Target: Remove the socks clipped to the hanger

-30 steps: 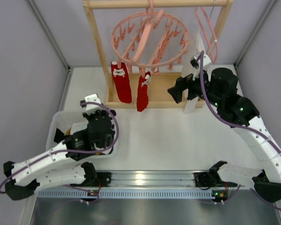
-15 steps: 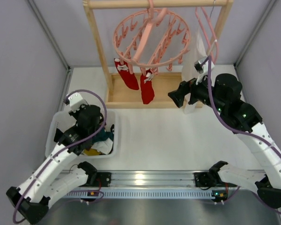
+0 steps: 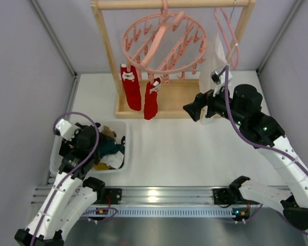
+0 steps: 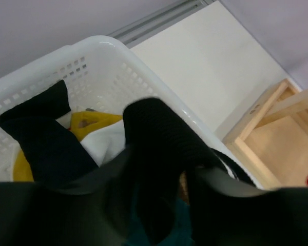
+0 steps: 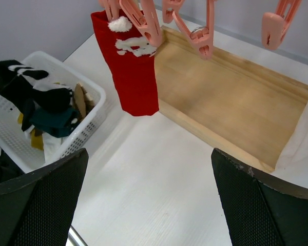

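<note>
- A round pink plastic hanger hangs on the wooden rack, with two flat red socks, white-patterned, dangling from its clips
- The right gripper gapes wide and empty near them
- The left gripper hangs over the perforated white basket; a knit black sock lies between its blurred fingers, and whether they grip it cannot be told
</note>
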`<state>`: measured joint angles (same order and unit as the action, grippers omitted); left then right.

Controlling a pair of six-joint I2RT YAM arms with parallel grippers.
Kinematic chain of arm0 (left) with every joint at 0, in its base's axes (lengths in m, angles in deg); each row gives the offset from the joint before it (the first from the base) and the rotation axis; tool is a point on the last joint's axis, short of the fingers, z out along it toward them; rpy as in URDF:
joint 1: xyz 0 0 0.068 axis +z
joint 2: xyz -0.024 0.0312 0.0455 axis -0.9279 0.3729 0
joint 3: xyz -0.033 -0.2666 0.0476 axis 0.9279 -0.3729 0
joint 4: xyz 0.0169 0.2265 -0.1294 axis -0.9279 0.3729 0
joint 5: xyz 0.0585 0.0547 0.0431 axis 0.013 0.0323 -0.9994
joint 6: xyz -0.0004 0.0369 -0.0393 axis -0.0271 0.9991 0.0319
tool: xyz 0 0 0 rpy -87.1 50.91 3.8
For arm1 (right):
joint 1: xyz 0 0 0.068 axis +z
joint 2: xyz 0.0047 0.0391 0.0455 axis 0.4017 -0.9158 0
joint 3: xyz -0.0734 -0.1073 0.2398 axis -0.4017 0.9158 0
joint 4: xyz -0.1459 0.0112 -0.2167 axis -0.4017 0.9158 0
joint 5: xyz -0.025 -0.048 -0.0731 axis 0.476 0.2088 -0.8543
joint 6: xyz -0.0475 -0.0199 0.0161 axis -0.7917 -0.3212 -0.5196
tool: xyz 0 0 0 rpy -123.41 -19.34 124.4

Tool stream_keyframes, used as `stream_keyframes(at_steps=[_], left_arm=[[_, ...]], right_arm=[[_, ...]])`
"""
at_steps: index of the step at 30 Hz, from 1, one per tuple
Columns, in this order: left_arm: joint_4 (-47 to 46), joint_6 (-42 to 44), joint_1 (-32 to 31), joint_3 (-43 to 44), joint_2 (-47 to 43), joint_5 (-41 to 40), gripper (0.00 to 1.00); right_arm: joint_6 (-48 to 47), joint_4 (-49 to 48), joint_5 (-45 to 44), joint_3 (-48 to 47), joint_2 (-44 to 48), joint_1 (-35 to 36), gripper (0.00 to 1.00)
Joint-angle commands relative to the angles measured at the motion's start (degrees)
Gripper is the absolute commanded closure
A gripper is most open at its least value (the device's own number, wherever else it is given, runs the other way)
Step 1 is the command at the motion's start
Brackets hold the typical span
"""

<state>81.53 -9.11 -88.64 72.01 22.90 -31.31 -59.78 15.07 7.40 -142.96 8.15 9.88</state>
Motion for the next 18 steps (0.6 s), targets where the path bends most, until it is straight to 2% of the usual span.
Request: stream_keyframes(at_steps=[1, 3, 4, 5, 8, 10, 12, 13, 16, 17, 18], left_arm=[[1.58, -4.30, 1.81, -1.72, 0.39, 0.77, 0.43], [3.06, -5.27, 2.25, -1.46, -0.75, 0.34, 0.14], [3.86, -5.79, 2.34, -1.20, -1.28, -0.10, 0.05], [4.30, -6.06, 2.25, -0.76, -2.07, -0.36, 0.02], [4.22, -4.31, 2.25, 1.52, -6.37, 2.08, 0.02], [3.52, -3.87, 2.25, 4.33, -9.36, 7.78, 0.02], [1.16, -0.20, 2.25, 6.44, -8.59, 13.05, 0.02], [-2.25, 1.83, 2.25, 6.97, -7.36, 19.87, 0.02], [-7.80, 8.42, 2.25, 8.47, -0.25, 31.14, 0.02], [-11.74, 10.44, 2.25, 8.82, 3.60, 39.36, 0.02], [-14.30, 11.77, 2.17, 9.00, 5.29, 43.97, 0.02]], right_arm=[[1.07, -3.90, 1.68, 0.24, -0.07, -0.51, 0.01], [0.72, -3.55, 1.33, 0.15, 0.19, -0.51, 0.01], [0.63, -3.37, 1.16, 0.15, 0.28, -0.51, 0.01], [0.63, -3.20, 0.72, 0.15, 0.37, -0.51, 0.01], [0.27, -2.93, 0.19, 0.15, 0.81, -0.51, 0.01], [0.36, -3.37, -0.16, 0.76, 1.24, -0.51, 0.00], [1.06, -4.16, -1.47, 1.37, 1.94, -0.60, 0.01], [1.59, -4.86, -2.00, 2.51, 2.30, -0.60, 0.01], [3.52, -8.29, -4.29, 5.32, 4.40, -0.51, 0.01], [4.31, -9.60, -5.08, 5.94, 4.85, -0.51, 0.00], [4.49, -9.96, -5.26, 6.21, 5.81, -0.51, 0.01]])
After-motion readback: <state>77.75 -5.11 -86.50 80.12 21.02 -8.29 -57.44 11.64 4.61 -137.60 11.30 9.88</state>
